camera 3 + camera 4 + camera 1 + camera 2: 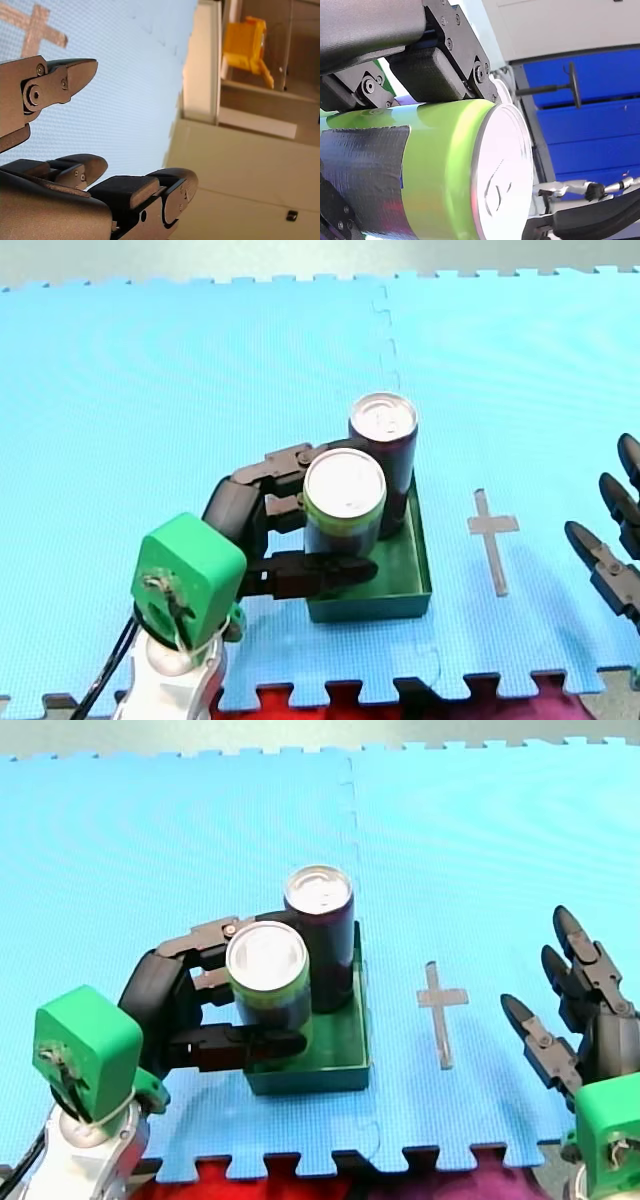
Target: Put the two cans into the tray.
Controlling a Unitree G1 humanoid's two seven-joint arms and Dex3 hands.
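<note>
Over the blue foam mat [150, 390], the green can [343, 505] is gripped above the tray [400, 590] by the left hand [285, 530]; nothing is held by the right hand [575, 1010], at right.

left hand [190, 1005] clasps green can [266, 960]; right hand [575, 1010], seemingly empty, far right.

A blue foam mat [200, 390] of interlocking tiles carries everything. Its edges are toothed along the far and near sides. A jigsaw seam [388, 330] runs from the far edge toward the near one, dividing a left tile from a right tile. A shallow green tray [370, 605] sits flat on the mat at this seam, close to the near edge. To its right, apart from it, a grey tape cross [492, 540] is stuck to the right tile. A red surface [300, 705] shows beyond the mat's near edge.
</note>
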